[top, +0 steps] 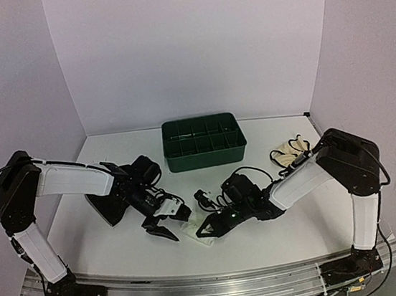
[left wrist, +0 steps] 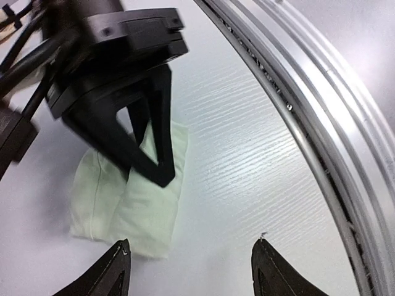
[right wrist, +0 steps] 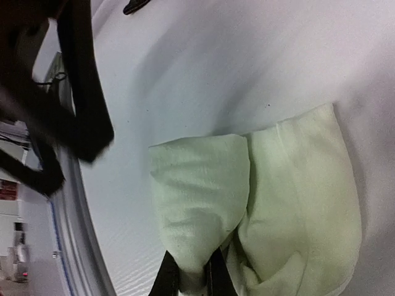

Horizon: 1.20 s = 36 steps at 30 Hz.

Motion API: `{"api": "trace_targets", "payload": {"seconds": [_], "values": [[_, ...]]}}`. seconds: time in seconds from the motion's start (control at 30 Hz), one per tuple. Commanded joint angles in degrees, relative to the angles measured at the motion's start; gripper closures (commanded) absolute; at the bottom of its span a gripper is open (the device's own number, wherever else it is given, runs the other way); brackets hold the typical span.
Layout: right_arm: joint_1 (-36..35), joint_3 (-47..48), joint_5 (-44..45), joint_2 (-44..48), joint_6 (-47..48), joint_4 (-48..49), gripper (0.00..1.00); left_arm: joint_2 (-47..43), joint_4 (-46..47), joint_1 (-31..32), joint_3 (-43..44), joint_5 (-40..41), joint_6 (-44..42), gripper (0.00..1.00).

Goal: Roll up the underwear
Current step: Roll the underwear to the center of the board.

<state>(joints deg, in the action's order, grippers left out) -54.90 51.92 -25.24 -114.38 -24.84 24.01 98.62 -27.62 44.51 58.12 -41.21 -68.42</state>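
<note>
The pale green underwear [top: 198, 233] lies partly folded on the white table near the front edge. In the right wrist view one flap [right wrist: 197, 203] is lifted over the rest [right wrist: 302, 203]. My right gripper [right wrist: 192, 279] is shut on the narrow end of that flap; it also shows in the top view [top: 206, 228] and the left wrist view [left wrist: 151, 176]. My left gripper [left wrist: 191, 265] is open and empty, just beside the underwear's [left wrist: 145, 209] near edge, not touching it. In the top view it [top: 166, 225] sits left of the cloth.
A dark green divided bin [top: 203, 141] stands at the back centre. A black cloth [top: 110, 206] lies under the left arm. A white and tan bundle [top: 290, 152] lies at the right. The metal rail [left wrist: 321, 123] runs along the table's front edge.
</note>
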Motion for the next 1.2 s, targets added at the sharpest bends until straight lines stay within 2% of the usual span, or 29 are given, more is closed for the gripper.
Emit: {"api": "trace_targets", "payload": {"seconds": [0.0,0.07,0.17,0.33,0.43,0.53,0.57,0.7,0.8,0.87,1.03,1.17], "values": [[2.0,-1.2,-10.6,-8.9,-9.6,-3.4,1.00,2.8,10.2,3.4,1.9,7.2,-5.4,0.34],[2.2,-0.9,-10.8,-9.4,-9.6,-3.2,1.00,5.0,10.6,4.0,3.2,9.5,-5.2,0.35],[2.6,-1.3,-10.2,-8.7,-9.6,-3.1,1.00,7.5,9.6,4.0,3.9,12.4,-6.2,0.45],[3.0,-1.6,-10.1,-8.2,-9.1,-3.2,1.00,9.6,7.9,4.1,4.0,14.4,-6.7,0.56],[3.0,-1.1,-10.2,-8.1,-9.0,-3.2,1.00,11.0,7.6,4.1,5.8,15.4,-4.3,0.71],[3.0,-1.0,-9.1,-7.2,-8.7,-3.3,1.00,11.3,6.4,4.1,6.8,15.6,-3.8,0.93],[3.0,-1.2,-7.5,-6.5,-8.6,-3.3,0.96,11.3,5.8,4.1,7.0,15.7,-3.5,0.99],[3.0,-3.0,0.2,-0.2,-6.5,-3.8,0.64,11.8,0.3,4.0,8.5,16.1,-0.6,1.00],[2.8,-5.5,9.1,8.4,-2.3,-4.4,0.44,12.3,-5.1,3.9,9.8,13.9,3.8,1.00],[2.0,-7.0,14.8,13.8,2.0,-5.5,0.35,12.9,-8.3,3.6,10.6,11.3,6.7,1.00],[-4.1,-9.5,28.1,23.6,20.7,-8.9,0.33,15.7,-14.4,2.3,13.0,3.0,14.2,1.00],[-11.1,-11.1,36.6,25.2,35.8,-9.4,0.34,18.9,-18.6,0.1,15.5,-3.6,18.9,1.00]]}}
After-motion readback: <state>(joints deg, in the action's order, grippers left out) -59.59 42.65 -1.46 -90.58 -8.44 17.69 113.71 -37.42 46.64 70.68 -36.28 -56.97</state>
